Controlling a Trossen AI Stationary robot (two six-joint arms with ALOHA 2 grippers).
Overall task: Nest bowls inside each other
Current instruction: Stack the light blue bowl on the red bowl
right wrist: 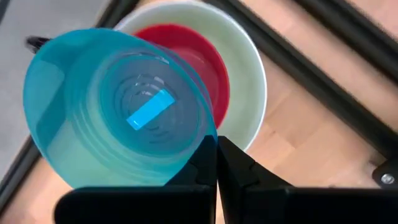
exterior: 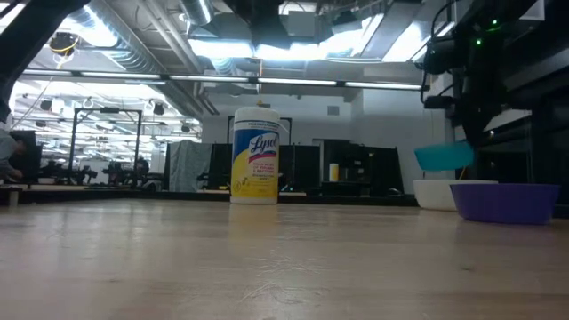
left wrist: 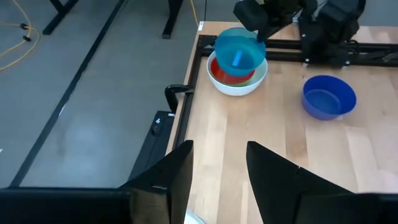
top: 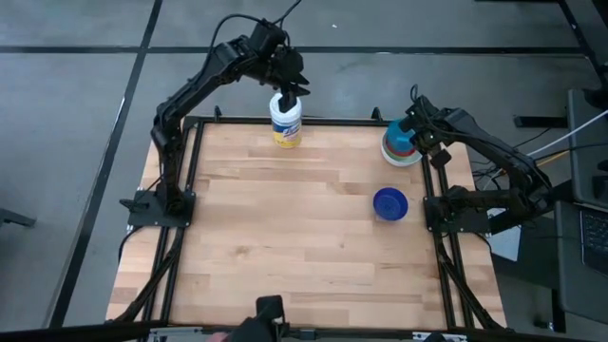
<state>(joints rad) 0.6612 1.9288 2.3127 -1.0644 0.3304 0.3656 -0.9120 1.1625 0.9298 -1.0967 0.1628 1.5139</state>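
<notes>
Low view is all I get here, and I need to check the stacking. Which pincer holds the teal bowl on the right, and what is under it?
Observer: The right pincer, shut on the teal bowl's rim, holds it tilted over the stack.
Operator: What's in the stack?
Observer: A red bowl sits inside the white bowl; green shows between them in the high view.
Operator: And the purple-looking bowl?
Observer: That dark blue bowl stands alone on the table, apart from the stack.
Operator: The left arm?
Observer: Its left pincer hangs open above the wipes canister.
</notes>
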